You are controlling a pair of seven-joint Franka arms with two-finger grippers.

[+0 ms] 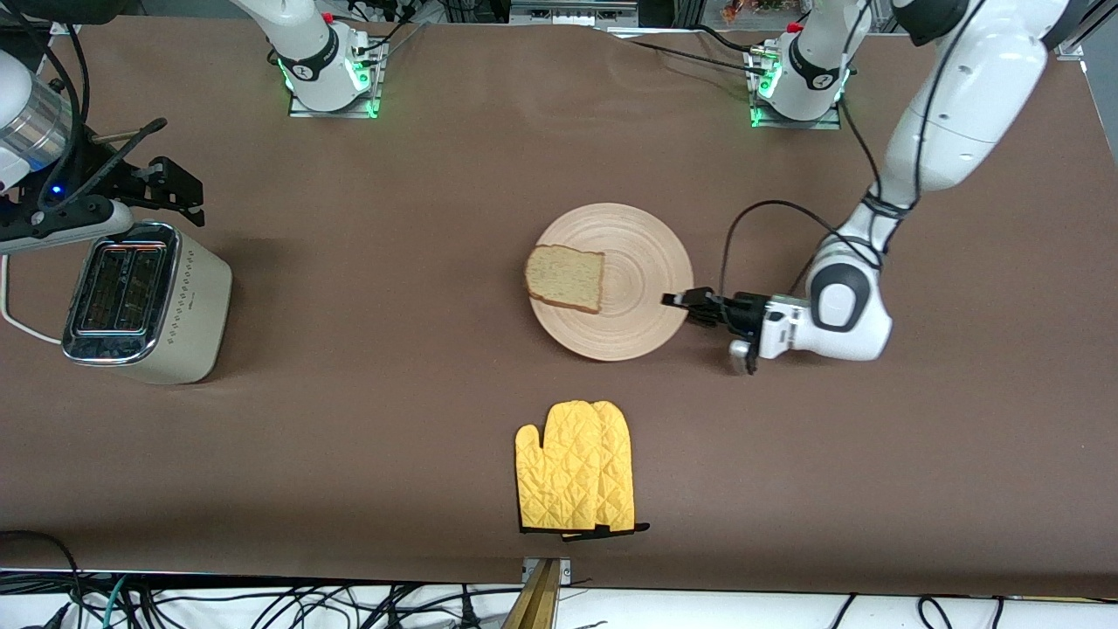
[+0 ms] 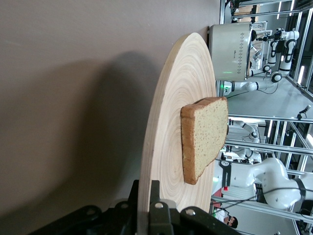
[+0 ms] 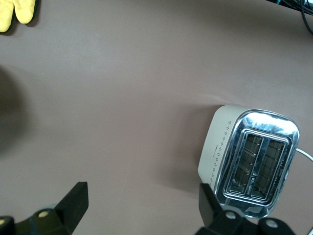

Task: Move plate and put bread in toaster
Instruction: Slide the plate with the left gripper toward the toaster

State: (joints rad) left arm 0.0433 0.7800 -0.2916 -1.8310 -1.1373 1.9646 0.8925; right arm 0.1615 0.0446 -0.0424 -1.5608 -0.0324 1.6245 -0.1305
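Right gripper [image 1: 179, 188]: up in the air above the toaster at the right arm's end of the table, its black fingers [image 3: 73, 200] spread wide with nothing between them; this arm waits.
Toaster [image 1: 144, 301]: cream-white body with rounded corners, shiny chrome top, two dark slots and a dotted pattern on its side. The slots face up and run lengthwise away from the front camera, slightly skewed.
White cord [image 1: 17, 323]: leaves the toaster toward the table's edge.
Bread [image 1: 565, 278]: a squarish pale slice, speckled, with a brown crust. It lies flat on the plate, on the part toward the right arm's end, its edge reaching the rim there.
Plate [image 1: 642, 262]: round, flat, light-tan wood with concentric ring grooves, near the middle of the table.
Yellow oven mitt [image 1: 575, 467]: quilted, with a dark cuff, lying flat nearer to the front camera than the plate, fingertips pointing toward it.
Left gripper [image 1: 690, 301]: low at the plate's rim on the side toward the left arm's end, fingers clamped on that rim.
Left wrist view only: the plate's thin edge [image 2: 146, 161] running between the fingers, and the thickness of the slice.
Right wrist view only: the toaster's slots [image 3: 258, 161] from straight above, wire racks showing inside.
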